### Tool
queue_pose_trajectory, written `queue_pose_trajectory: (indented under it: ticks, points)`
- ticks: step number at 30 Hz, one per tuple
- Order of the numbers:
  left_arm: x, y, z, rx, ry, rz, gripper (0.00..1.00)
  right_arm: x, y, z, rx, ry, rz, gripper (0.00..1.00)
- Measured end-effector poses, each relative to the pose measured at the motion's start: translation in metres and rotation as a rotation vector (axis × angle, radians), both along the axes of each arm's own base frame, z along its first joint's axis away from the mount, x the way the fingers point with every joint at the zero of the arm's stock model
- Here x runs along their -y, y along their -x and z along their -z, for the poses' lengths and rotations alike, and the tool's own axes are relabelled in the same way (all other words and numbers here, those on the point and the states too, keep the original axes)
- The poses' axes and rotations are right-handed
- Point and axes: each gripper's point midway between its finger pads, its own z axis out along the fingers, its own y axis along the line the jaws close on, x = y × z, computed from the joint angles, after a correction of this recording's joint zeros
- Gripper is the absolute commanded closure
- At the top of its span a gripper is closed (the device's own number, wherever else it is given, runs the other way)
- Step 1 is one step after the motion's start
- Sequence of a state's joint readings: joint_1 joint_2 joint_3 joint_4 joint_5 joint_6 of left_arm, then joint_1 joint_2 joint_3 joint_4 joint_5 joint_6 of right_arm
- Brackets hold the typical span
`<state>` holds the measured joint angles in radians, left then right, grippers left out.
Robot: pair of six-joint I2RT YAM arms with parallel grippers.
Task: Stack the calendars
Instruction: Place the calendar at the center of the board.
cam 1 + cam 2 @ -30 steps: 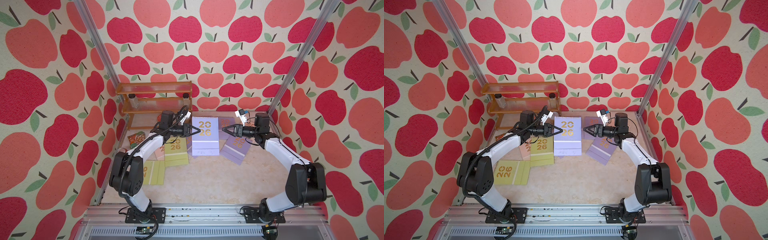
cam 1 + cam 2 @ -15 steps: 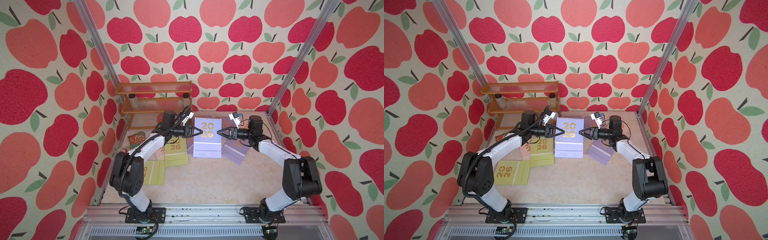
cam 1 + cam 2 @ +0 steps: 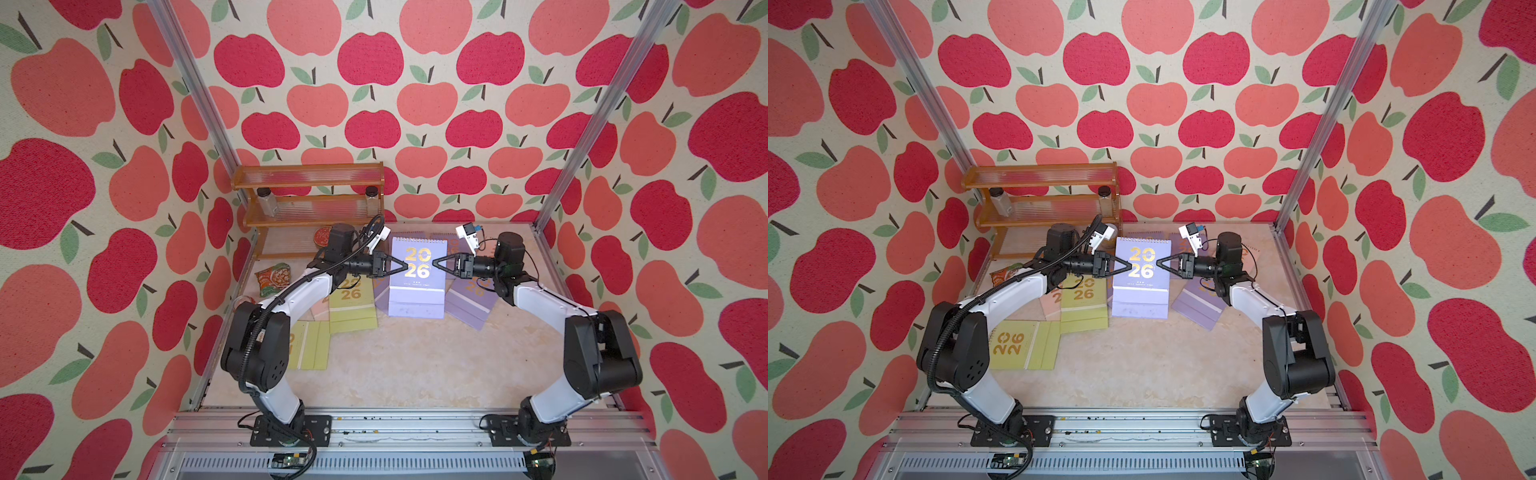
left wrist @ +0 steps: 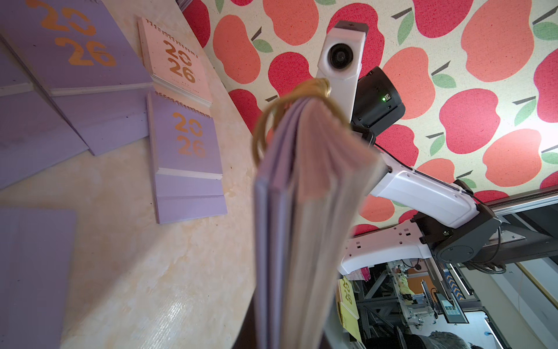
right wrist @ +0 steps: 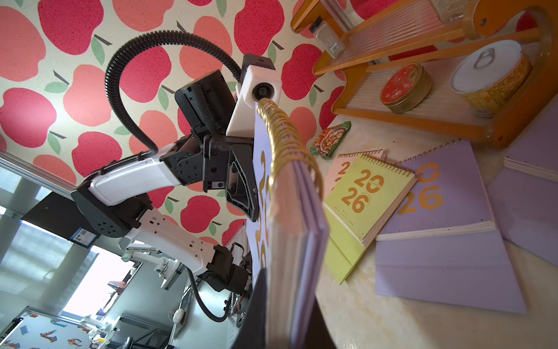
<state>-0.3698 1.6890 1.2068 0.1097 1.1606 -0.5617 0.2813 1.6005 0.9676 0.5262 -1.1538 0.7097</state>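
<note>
The left fingers (image 3: 404,266) and the right fingers (image 3: 436,262) are each closed tight on opposite side edges of one lilac calendar (image 3: 417,291). They hold it between them, lifted clear of the tabletop (image 3: 415,365) toward the back middle, with its gold 2026 tilted toward the arm bases. Beneath it, other lilac calendars (image 3: 471,301) lie overlapped on the right arm's side and yellow-green calendars (image 3: 353,305) on the left arm's side. A snack packet (image 3: 272,279) lies near the wooden shelf (image 3: 307,176).

Matt paper calendar (image 3: 417,293), metal wire spiral (image 5: 282,133)
</note>
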Motion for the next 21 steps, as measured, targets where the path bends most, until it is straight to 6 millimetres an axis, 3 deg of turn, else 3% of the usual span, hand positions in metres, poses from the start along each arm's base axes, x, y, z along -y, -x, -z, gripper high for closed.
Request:
queue_pose_trajectory:
  ticks: [2, 8, 11, 16, 21]
  points:
    - [0.000, 0.000, 0.002, -0.004, -0.001, 0.004, 0.97, 0.000, 0.001, 0.003, -0.018, 0.001, 0.001, 1.00]
    - [-0.001, -0.005, 0.018, -0.044, -0.027, -0.011, 0.60, 0.001, 0.006, 0.015, -0.069, 0.031, 0.007, 1.00]
    - [-0.010, -0.012, 0.023, -0.050, -0.065, -0.047, 0.49, 0.000, 0.016, 0.033, -0.134, 0.092, -0.003, 1.00]
    - [-0.042, -0.034, 0.027, -0.031, -0.141, -0.153, 0.46, 0.005, 0.032, 0.065, -0.235, 0.183, -0.013, 1.00]
    - [-0.072, -0.042, 0.014, 0.006, -0.162, -0.229, 0.46, 0.014, 0.051, 0.108, -0.372, 0.263, 0.014, 1.00]
